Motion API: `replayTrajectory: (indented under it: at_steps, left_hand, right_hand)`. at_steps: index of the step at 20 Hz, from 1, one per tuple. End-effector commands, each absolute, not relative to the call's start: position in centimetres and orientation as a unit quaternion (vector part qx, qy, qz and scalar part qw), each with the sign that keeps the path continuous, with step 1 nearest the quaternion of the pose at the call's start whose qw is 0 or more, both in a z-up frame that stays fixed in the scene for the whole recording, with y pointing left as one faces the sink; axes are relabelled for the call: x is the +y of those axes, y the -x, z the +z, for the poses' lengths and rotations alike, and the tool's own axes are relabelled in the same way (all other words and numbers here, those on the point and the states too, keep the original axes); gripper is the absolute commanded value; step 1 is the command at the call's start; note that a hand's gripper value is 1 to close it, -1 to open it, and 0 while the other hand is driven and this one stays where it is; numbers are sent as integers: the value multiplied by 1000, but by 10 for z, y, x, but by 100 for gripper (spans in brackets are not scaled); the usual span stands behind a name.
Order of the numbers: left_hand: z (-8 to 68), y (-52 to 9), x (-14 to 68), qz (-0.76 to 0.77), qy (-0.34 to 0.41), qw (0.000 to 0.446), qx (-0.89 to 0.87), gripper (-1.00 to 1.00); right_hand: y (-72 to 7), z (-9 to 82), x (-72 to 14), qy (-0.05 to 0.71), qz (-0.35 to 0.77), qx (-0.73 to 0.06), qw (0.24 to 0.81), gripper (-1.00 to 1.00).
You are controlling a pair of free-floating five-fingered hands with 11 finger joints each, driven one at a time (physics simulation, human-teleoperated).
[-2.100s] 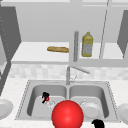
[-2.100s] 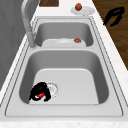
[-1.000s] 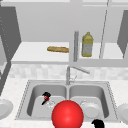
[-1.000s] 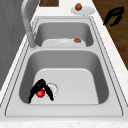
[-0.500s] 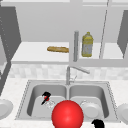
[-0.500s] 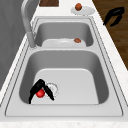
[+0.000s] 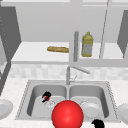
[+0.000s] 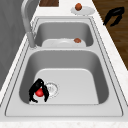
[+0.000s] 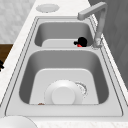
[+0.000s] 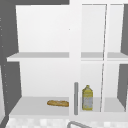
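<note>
1. On the floor of the sink's left basin (image 8: 75,82), beside the drain (image 8: 52,88), lies a small red ball (image 8: 38,93); it is round, so it has no long axis to align with.
2. The left hand (image 8: 37,90) arches straight over the ball, fingers curled down on either side and still open around it. In the front view this hand (image 7: 46,96) sits low in the same basin with a streak of red between its fingers, and in the right side view it (image 9: 81,41) shows near the faucet's foot with red under it.
3. The ball sits directly beneath the left hand's palm, so any lift goes straight up; whether the fingertips also rest on the basin floor I cannot tell.
4. The right hand (image 8: 114,16) hangs well apart, off the front edge of the counter (image 8: 113,52), fingers loosely spread and holding nothing; the left hand is by far the nearer.
5. The right basin holds a white plate (image 9: 63,93).
6. A faucet (image 7: 75,70) rises behind the divider.
7. A large red sphere (image 7: 67,115) sits in the foreground of the front view.
</note>
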State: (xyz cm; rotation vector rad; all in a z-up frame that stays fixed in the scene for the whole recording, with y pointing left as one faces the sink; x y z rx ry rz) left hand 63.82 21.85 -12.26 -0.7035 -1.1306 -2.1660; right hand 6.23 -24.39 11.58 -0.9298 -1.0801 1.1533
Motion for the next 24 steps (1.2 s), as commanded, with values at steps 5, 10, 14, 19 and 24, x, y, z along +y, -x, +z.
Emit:
replayTrajectory:
  at_steps: [5, 10, 14, 19, 24]
  left_hand:
    - [-125, -611, 232, -814, 233, 262, -464, 100]
    - [-105, -620, 244, -822, 244, 232, -460, 100]
    - [-109, -638, 234, -815, 240, 285, -443, 100]
    - [-102, -640, 216, -808, 202, 307, -461, -100]
    - [-126, -642, 207, -794, 230, 363, -430, -100]
  right_hand:
    - [-62, 116, -244, 402, 499, -468, 608, 0]
    - [-62, 116, -244, 402, 499, -468, 608, 0]
    - [-62, 116, -244, 402, 499, -468, 608, 0]
    - [-62, 116, -244, 402, 499, -468, 608, 0]
    - [-62, 116, -244, 402, 499, -468, 608, 0]
